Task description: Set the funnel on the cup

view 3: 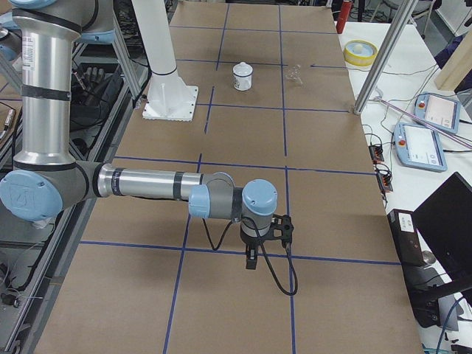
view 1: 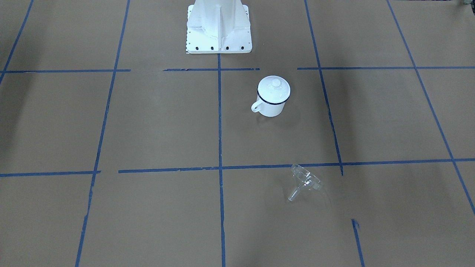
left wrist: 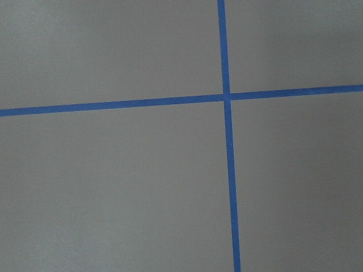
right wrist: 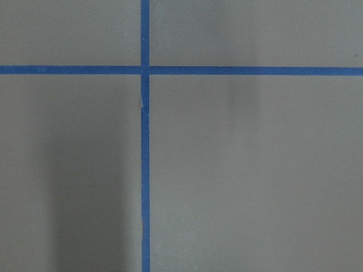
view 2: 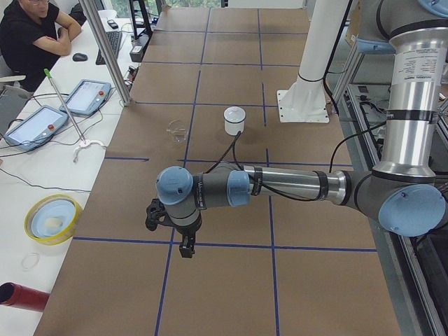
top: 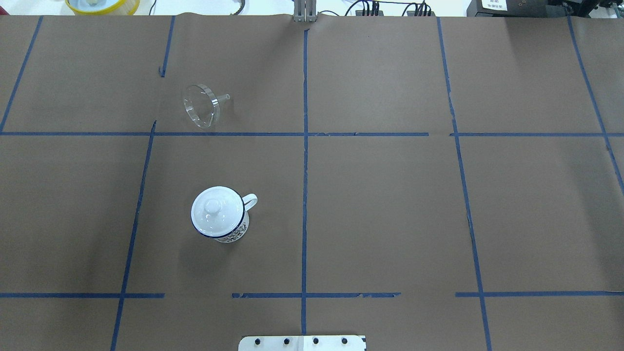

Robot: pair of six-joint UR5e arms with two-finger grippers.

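The clear funnel (view 1: 305, 181) lies on its side on the brown table, spout pointing sideways; it also shows in the overhead view (top: 201, 105) at the upper left. The white cup (view 1: 272, 102) with a dark blue rim stands upright nearer the robot base, handle to the side (top: 222, 222), with a round white knobbed lid (top: 216, 208) on top. My left gripper (view 2: 185, 248) hangs over the table's left end, far from both. My right gripper (view 3: 252, 259) hangs over the right end. I cannot tell whether either is open or shut. Both wrist views show only table and blue tape.
The white robot base (view 1: 219, 27) stands at the table's near middle. A yellow-rimmed bowl (view 2: 50, 218) and a red cylinder (view 2: 21, 295) lie off the far edge. A person (view 2: 31, 35) sits by teach pendants (view 2: 87, 96) on the side bench.
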